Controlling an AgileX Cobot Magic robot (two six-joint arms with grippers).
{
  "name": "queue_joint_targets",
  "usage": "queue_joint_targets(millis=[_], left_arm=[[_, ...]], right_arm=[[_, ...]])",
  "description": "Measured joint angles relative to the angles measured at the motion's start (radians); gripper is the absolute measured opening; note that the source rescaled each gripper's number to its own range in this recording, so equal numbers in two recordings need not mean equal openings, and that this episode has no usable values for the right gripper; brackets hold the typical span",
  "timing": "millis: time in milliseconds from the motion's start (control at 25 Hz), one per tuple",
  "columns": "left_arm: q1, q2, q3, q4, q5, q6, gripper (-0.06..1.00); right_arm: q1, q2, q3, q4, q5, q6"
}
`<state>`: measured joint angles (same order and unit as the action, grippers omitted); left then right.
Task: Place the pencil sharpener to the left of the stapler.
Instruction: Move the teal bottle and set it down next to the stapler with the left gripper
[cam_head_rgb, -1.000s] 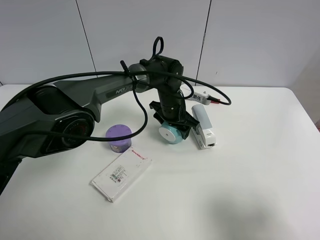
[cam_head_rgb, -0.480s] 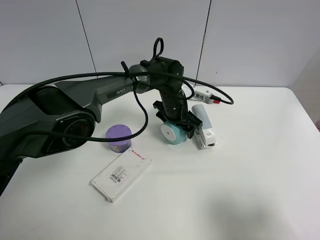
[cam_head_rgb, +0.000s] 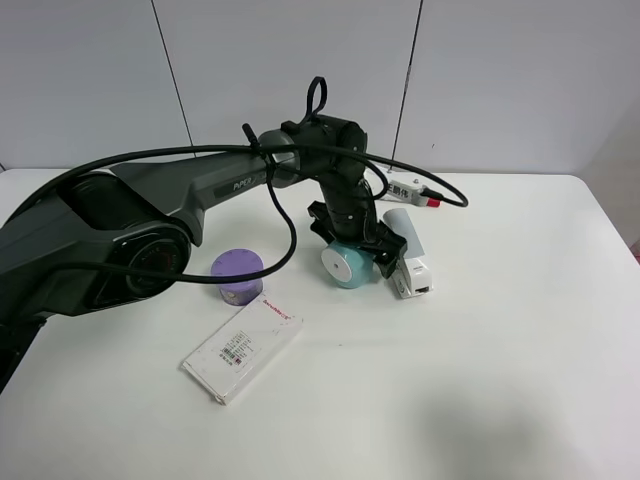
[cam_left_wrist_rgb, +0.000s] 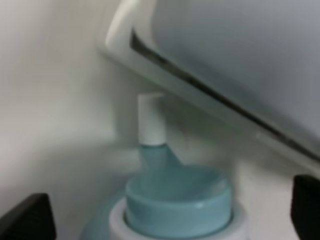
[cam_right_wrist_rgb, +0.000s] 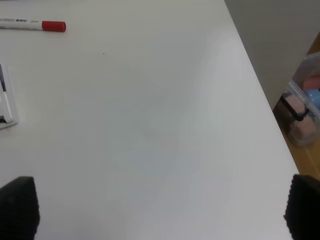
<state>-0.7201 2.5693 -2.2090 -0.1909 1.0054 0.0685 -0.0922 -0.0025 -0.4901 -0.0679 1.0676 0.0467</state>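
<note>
The teal pencil sharpener lies on the table with its white round face toward the front. It is just left of the grey-and-white stapler. My left gripper stands open astride it, with one finger in the narrow gap by the stapler. In the left wrist view the pencil sharpener sits between the fingertips, which are spread wide and clear of it, and the stapler is just beyond. My right gripper is open over bare table and holds nothing. The right arm is out of the high view.
A purple-topped short cylinder and a flat white box lie to the left front. A red-capped marker lies behind the stapler, with the marker also in the right wrist view. Past the table's right edge stands a clear bin.
The left gripper's fingers have spread apart around the sharpener. The sharpener shifted slightly right toward the stapler and now rests there.
</note>
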Motion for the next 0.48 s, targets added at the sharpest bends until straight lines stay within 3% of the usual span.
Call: queue_joint_targets(millis=[120, 480], left_arm=[[0.0, -0.007, 0.0, -0.001, -0.017, -0.005, 0.98], [0.0, -0.109, 0.001, -0.007, -0.03, -0.01, 0.98]], right_arm=[[0.0, 0.0, 0.0, 0.0, 0.0, 0.0], [0.0, 0.0, 0.0, 0.0, 0.0, 0.0]])
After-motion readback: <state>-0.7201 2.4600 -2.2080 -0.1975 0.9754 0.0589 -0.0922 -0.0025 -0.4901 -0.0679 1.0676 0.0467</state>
